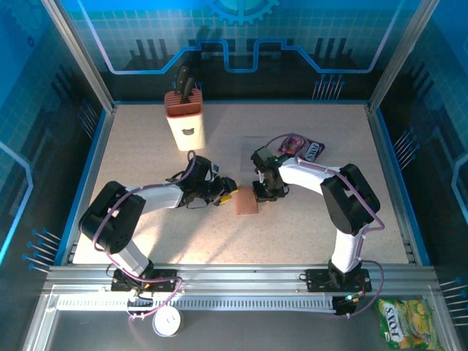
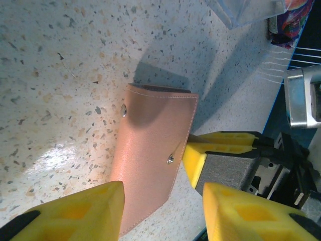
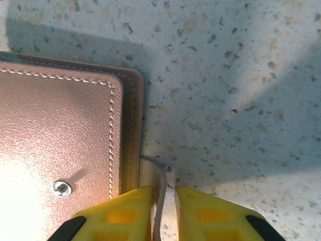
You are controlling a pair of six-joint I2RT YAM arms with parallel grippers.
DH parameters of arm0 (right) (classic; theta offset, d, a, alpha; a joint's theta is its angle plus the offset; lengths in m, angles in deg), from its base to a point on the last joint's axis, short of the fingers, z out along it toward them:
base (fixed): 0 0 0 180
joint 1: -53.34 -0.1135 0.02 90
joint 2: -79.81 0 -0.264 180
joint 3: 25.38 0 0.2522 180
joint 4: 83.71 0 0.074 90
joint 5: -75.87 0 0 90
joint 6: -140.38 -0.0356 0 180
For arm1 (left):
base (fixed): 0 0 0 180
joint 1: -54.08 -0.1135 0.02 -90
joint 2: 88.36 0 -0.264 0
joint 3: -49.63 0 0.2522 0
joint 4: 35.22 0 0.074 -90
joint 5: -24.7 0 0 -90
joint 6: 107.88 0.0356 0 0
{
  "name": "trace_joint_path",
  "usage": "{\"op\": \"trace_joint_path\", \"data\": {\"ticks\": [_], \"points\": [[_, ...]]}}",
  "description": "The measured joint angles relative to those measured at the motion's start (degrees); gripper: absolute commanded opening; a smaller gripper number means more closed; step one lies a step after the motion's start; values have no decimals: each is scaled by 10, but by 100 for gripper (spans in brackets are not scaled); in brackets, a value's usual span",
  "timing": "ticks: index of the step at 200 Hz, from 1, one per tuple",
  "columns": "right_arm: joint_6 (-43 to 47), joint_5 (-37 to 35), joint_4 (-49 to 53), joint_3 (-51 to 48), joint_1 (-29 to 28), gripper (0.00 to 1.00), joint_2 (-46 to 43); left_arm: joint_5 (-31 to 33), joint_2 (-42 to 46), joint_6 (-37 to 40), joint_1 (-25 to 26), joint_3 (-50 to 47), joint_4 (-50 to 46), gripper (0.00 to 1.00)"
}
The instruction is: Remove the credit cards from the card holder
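Note:
The tan card holder (image 1: 246, 204) lies closed and flat mid-table, its snap studs showing (image 2: 153, 150). My right gripper (image 1: 259, 191) is at its right edge. In the right wrist view the yellow fingers (image 3: 164, 190) are pinched nearly together on the thin edge of the holder's own tan flap that pokes out beside the holder's brown rim (image 3: 131, 130). My left gripper (image 1: 223, 196) sits at the holder's left end with its fingers part open (image 2: 163, 188). One finger (image 2: 75, 211) hangs by the holder's back left corner. The right gripper's fingertips (image 2: 220, 145) show just past the holder.
A cream knife block (image 1: 186, 121) stands at the back left. A purple snack packet (image 1: 300, 148) lies behind the right gripper, next to a clear plastic piece (image 1: 252, 150). A yellow-green packet (image 1: 408, 322) lies off the table at the near right.

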State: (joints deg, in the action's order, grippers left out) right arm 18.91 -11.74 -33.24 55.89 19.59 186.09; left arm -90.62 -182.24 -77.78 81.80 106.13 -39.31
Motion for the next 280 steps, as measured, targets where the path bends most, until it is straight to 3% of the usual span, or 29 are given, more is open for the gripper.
{"op": "trace_joint_path", "data": {"ticks": [125, 193, 280], "points": [[-24, 115, -107, -76, 42, 9, -37, 0, -11, 3, 0, 3, -2, 46], [-40, 171, -143, -83, 46, 8, -90, 22, 7, 57, 0, 48, -76, 41], [-40, 201, -128, -50, 30, 8, -111, 89, 105, 125, -1, 63, -178, 41]]}}
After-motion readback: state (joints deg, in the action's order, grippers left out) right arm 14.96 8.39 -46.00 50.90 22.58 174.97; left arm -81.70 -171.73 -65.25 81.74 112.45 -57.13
